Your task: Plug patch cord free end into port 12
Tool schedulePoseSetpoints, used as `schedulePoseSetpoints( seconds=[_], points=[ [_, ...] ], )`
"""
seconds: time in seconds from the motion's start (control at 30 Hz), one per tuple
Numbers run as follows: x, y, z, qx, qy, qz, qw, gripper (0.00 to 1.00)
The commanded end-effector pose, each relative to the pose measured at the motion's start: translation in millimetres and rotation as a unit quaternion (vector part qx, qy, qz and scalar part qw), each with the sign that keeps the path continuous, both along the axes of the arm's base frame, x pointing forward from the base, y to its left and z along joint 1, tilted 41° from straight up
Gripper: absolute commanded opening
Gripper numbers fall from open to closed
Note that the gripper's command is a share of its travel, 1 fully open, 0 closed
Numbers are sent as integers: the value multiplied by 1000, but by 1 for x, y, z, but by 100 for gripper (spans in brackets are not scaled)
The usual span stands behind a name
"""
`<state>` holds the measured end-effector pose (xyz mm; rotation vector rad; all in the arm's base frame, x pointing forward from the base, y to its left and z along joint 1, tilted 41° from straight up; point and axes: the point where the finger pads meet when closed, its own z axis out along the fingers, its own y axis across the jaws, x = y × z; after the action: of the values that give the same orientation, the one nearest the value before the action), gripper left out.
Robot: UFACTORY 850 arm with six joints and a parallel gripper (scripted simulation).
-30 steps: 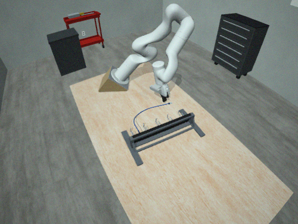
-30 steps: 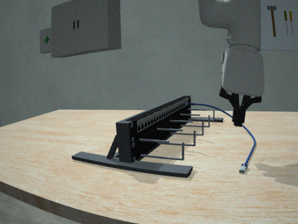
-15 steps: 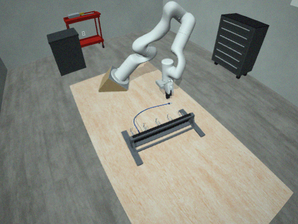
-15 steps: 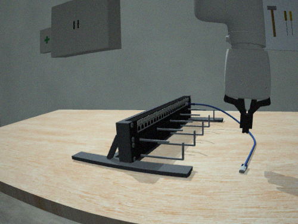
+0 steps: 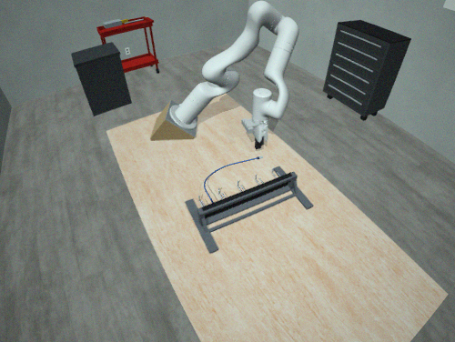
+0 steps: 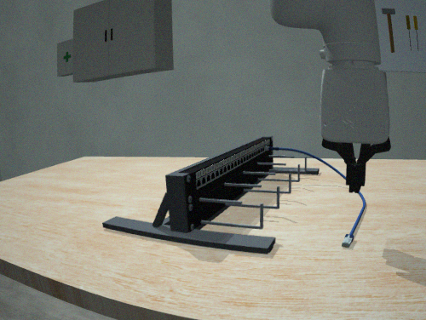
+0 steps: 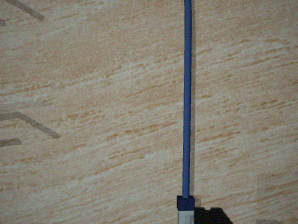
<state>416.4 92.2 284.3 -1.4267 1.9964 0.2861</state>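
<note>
Just hand [image 6: 354,185] above cord [image 7: 186,100]

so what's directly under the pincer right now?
The blue patch cord runs across the wooden table below the shut, empty pincer, ending at its free plug. The wrist view cuts the plug off, so its latch clip side can't be seen.

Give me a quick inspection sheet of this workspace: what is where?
Surface: pale wooden table.
Job's things: dark patch rack standing upright; blue patch cord plugged in at the far end, its free plug lying on the table.
Clutter: nothing seen.
Gripper: gripper shut, empty, hanging above the cord.
Cables: only the blue cord.
Surroundings: red cart, black cabinet, drawer chest.
</note>
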Motion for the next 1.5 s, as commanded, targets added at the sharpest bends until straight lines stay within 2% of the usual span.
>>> schedulePoseSetpoints(
  seconds=[0.0, 1.33, 1.37, 1.47],
  points=[
    [0, 0, 1, -1, 2, -1, 1000, 0],
    [2, 2, 4, 1, 3, -3, 1000, 0],
    [2, 2, 4, 1, 3, -3, 1000, 39],
    [2, 2, 4, 1, 3, -3, 1000, 39]
  ],
)
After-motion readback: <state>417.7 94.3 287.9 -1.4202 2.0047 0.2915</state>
